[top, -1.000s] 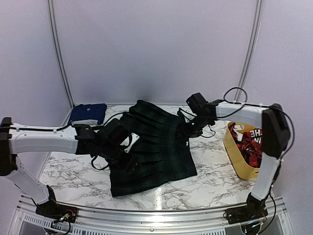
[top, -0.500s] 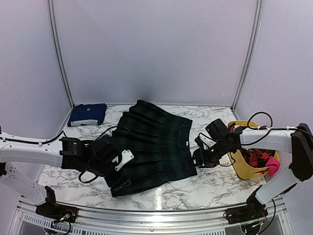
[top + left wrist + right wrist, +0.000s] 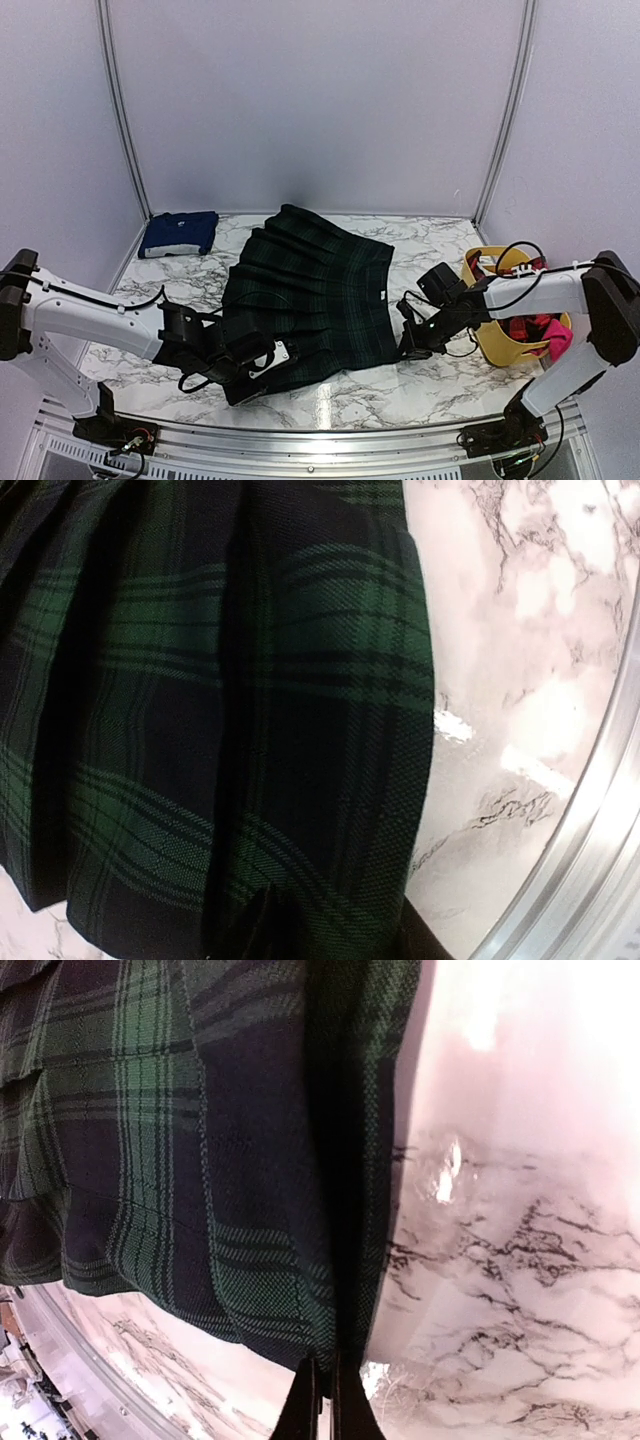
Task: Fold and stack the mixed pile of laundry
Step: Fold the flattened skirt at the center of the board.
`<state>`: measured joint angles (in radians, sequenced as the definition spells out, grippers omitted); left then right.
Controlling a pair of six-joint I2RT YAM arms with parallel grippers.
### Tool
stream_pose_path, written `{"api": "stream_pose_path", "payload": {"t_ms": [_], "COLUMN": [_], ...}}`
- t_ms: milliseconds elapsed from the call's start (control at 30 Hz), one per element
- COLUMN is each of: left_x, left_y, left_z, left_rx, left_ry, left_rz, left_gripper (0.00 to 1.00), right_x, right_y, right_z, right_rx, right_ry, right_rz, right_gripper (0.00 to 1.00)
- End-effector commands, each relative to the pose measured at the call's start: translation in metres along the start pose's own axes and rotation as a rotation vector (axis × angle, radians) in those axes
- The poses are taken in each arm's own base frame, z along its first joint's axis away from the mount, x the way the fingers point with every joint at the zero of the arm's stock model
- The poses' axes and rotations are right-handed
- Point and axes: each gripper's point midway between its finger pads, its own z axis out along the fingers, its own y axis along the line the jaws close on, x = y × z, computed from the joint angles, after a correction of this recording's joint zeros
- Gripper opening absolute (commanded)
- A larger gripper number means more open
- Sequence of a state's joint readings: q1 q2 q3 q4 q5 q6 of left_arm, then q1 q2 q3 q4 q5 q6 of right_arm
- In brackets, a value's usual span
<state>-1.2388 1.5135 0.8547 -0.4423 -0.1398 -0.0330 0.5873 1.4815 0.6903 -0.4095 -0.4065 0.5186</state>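
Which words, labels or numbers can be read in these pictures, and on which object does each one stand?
No text can be read.
White tag on the plaid garment: too small to read.
Pale strip on the navy cloth: blurred, unreadable.
Red-and-black piece in the yellow tub: no letters legible.

I count one plaid garment (image 3: 310, 290), one navy-blue cloth (image 3: 180, 233), one pink piece (image 3: 556, 338), one red-and-black piece (image 3: 520, 328), one yellow tub (image 3: 500, 348).
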Motion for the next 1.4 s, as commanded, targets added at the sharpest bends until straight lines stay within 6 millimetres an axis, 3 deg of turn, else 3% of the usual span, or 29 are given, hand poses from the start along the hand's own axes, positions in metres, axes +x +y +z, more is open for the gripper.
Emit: {"api": "stream_pose_path", "payload": {"t_ms": [0, 167, 367, 533, 600, 700, 800, 933, 1100, 1367], "left_x": [-0.002, -0.015, -0.028, -0.034, -0.033, -0.029, -0.026, -0.032, -0.048, -0.072], "left_y": [0.001, 0.010, 0.021, 0.029, 0.030, 0.031, 0.034, 0.053, 0.075, 0.084], "left_z": [-0.016, -0.042, -0.084, -0.113, -0.113, -0.106, -0.101, -0.104, -0.104, -0.073], "left_rx": [-0.005, -0.037, -0.071, -0.092, -0.098, -0.111, -0.127, -0.101, -0.039, 0.098], "left_ry": [-0.044, -0.093, -0.129, -0.164, -0.162, -0.135, -0.117, -0.127, -0.154, -0.133], "left_rz": [0.006, -0.009, -0.014, 0.000, 0.003, 0.051, 0.063, 0.000, -0.042, -0.143], "left_gripper": [0.24, 0.00, 0.00, 0.00, 0.00, 0.00, 0.00, 0.00, 0.00, 0.00], "right_x": [0.010, 0.021, 0.033, 0.056, 0.045, 0.006, -0.012, -0.008, 0.018, 0.030], "right_y": [0.010, 0.018, 0.032, 0.044, 0.045, 0.066, 0.087, 0.111, 0.134, 0.133], "right_z": [-0.015, -0.032, -0.056, -0.067, -0.083, -0.131, -0.150, -0.129, -0.080, -0.037], "right_rx": [-0.039, -0.076, -0.137, -0.199, -0.154, -0.108, -0.093, -0.077, 0.009, 0.264], "right_ry": [-0.012, -0.018, -0.024, 0.000, -0.070, -0.285, -0.405, -0.383, -0.311, -0.407], "right_rz": [0.005, 0.028, 0.077, 0.077, -0.004, -0.175, -0.359, -0.527, -0.734, -0.847], "right_gripper": [0.00, 0.00, 0.00, 0.00, 0.19, 0.51, 0.62, 0.63, 0.63, 0.71]}}
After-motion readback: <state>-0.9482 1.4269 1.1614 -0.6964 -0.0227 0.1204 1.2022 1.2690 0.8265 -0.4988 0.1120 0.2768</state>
